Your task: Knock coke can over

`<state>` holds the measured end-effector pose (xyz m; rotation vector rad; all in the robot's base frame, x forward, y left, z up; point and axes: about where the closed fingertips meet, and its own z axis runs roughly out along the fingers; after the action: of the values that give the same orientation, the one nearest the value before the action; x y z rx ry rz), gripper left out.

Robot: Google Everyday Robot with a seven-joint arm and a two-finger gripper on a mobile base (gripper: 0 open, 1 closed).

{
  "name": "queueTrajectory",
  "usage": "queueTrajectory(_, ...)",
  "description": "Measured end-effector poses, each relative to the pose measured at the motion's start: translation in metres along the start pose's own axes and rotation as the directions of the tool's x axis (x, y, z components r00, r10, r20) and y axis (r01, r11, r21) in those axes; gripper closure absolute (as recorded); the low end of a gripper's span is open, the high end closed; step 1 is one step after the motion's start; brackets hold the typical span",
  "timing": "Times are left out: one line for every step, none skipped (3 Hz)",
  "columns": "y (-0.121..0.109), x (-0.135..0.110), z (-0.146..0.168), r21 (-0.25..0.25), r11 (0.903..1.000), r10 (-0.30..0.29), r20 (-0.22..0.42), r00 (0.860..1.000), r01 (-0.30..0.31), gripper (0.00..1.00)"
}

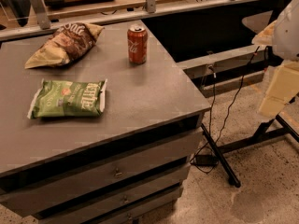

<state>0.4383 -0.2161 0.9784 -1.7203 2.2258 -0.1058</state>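
The red coke can (137, 44) stands upright on the grey table top (145, 92), near its far right edge. My gripper (276, 93) shows as pale cream parts at the right edge of the camera view. It hangs off the table over the floor, well to the right of the can and lower in the frame, touching nothing.
A brown-and-yellow chip bag (65, 43) lies left of the can. A green chip bag (67, 98) lies nearer the front left. Drawers (117, 171) sit below the table top. Black cables (219, 120) and a black metal frame (224, 162) are on the floor at right.
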Motion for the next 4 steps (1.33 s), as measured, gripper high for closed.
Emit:
queueTrajectory(0.0,0.0,0.0,0.0,1.0,0.0,0.0,1.0,0.0,0.0)
queueTrajectory(-0.009,-0.006,0.007,0.014,0.9998,0.011,0.061,0.998,-0.012,0.0)
queueTrajectory(-0.039,-0.023,0.033,0.033,0.9979,0.046,0.263,0.964,-0.057,0.0)
queueTrajectory(-0.085,-0.059,0.069,0.02,0.9926,0.089,0.549,0.831,-0.12,0.0)
